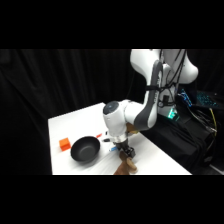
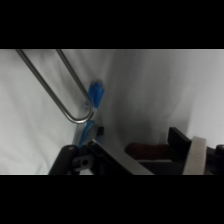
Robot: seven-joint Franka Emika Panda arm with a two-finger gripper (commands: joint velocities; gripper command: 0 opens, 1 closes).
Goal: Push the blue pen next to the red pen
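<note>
- An orange block sits near the left edge of the white counter.
- Just right of it lies a dark round bowl.
- The red pen lies beyond the bowl's rim.
- The gripper is low over the counter; it is open.
- The blue pen lies right by it, beside the metal wire loop in the wrist view.
- A brown object lies at the front edge.

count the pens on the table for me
2. The blue pen lies on the table just under the hand, right of the black bowl. The red pen peeks out behind the bowl's far rim. The arm may hide more.
</note>
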